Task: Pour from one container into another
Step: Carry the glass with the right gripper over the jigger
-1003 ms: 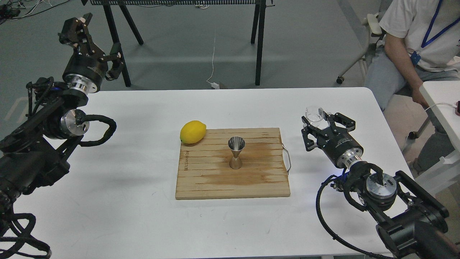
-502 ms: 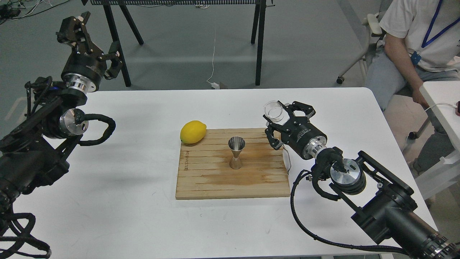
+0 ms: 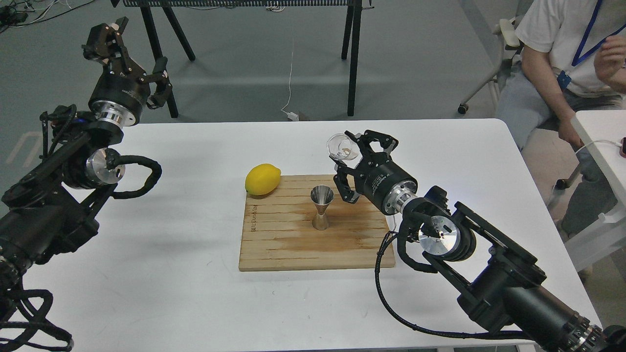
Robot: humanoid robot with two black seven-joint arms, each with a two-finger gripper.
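Observation:
The small clear cup [image 3: 339, 145] is held in the air by my right gripper [image 3: 353, 152], which is shut on it. It hangs up and to the right of the steel jigger [image 3: 322, 207], above the board's far edge. The hourglass-shaped jigger stands upright near the middle of the wooden cutting board [image 3: 288, 244]. My left gripper [image 3: 128, 51] is raised at the far left, beyond the table's back edge, open and holding nothing.
A yellow lemon [image 3: 262, 179] lies at the board's far left corner. The board has a metal handle on its right side, partly hidden by my right arm. A seated person [image 3: 562, 63] is at the back right, next to a second table [image 3: 604, 134].
My right arm has carried the clear cup leftward from the table's right side to a spot just right of and above the jigger. The left arm has barely shifted.

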